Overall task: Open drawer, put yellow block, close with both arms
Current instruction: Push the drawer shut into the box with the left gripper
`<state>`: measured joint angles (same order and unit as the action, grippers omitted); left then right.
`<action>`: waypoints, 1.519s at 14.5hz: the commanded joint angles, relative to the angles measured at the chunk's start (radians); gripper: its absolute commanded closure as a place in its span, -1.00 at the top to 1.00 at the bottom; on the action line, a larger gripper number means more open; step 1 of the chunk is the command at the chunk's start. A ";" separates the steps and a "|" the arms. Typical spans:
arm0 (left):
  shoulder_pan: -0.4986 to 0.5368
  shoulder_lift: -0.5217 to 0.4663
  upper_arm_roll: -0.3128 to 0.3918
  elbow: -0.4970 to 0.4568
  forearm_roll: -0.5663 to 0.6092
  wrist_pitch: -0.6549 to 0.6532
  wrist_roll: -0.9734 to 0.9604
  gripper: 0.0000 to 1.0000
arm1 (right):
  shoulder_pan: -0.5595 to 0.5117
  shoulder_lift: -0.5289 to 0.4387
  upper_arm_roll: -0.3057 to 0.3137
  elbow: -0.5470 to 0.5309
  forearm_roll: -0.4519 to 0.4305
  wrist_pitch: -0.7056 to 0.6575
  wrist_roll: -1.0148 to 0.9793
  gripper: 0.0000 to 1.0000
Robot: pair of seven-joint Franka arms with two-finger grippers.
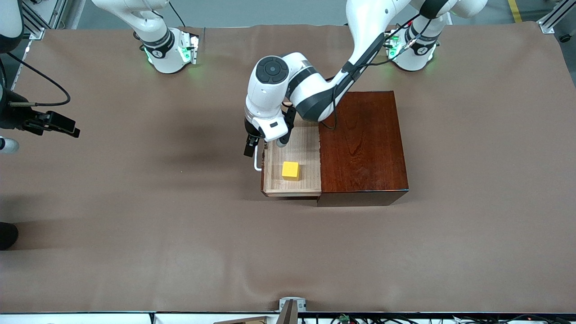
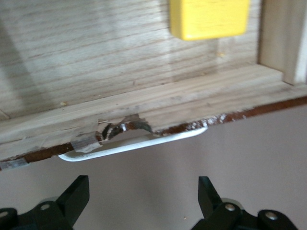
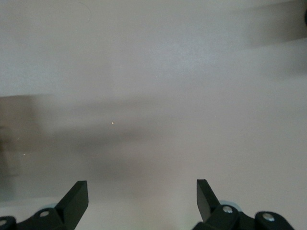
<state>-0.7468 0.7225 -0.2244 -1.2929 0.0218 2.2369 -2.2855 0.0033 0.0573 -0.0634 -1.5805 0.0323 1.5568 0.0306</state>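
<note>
Now the block (image 1: pixel 290 170) lies in the open drawer (image 1: pixel 310 148); left gripper (image 2: pixel 144 201), fingers spread and empty, hovers before its handle (image 2: pixel 139 144), a stiff bar best pushed squarely; right gripper (image 3: pixel 142 201), likewise spread, waits.

We see even, bright overhead light in the front view; soft arm shadows fall on the table (image 1: pixel 135 252) and a sheen sits on the box (image 1: pixel 364 144). Both wrist views look soft, the right one hazy.

Left gripper (image 1: pixel 250 150) at frame centre, fingers spread, pointing down; right gripper (image 3: pixel 142 201) spread wide, waiting.
</note>
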 commanded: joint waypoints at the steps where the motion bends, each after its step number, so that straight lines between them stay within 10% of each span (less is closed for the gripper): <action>1: -0.019 0.026 0.019 0.030 0.015 -0.009 -0.094 1.00 | -0.013 -0.019 0.013 -0.010 -0.019 0.000 -0.006 1.00; 22: -0.019 0.049 0.054 0.023 0.101 -0.221 -0.109 1.00 | -0.013 -0.019 0.013 -0.010 -0.019 -0.003 -0.006 1.00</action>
<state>-0.7732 0.7718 -0.1979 -1.2559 0.0440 2.1415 -2.3932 0.0033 0.0573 -0.0634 -1.5805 0.0319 1.5568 0.0306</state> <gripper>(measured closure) 0.000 0.000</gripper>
